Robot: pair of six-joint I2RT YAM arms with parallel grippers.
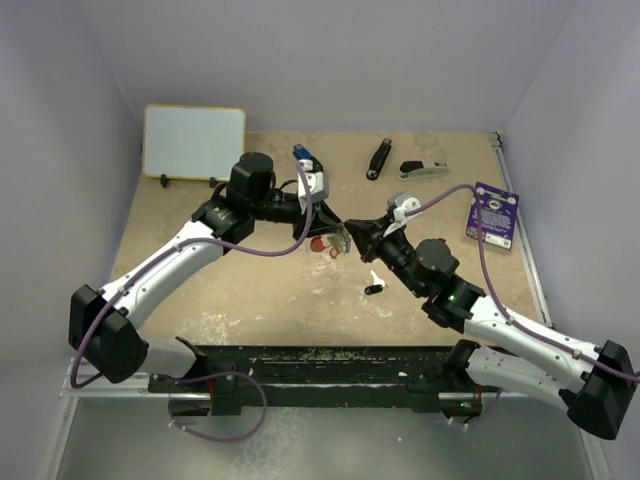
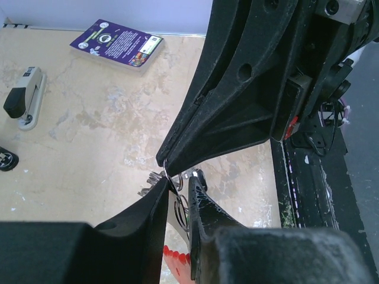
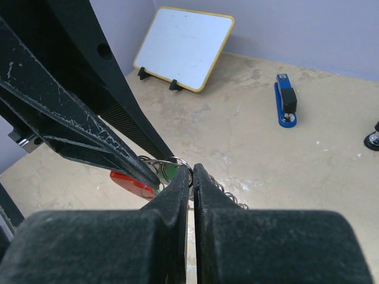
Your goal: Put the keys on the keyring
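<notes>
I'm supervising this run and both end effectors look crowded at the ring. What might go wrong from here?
Only the right end effector pinches the thin keyring, with the left one's fingers open around it; any opposing pull could make it slip out.
A black-headed key lies loose on the table; the left end effector has opened, so it can fetch it while the right keeps the keyring.

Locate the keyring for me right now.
In the top view the keyring is mid-table, pinched between the tips of the right gripper, with the left gripper's fingers open around it, just beyond a loose black key.
</notes>
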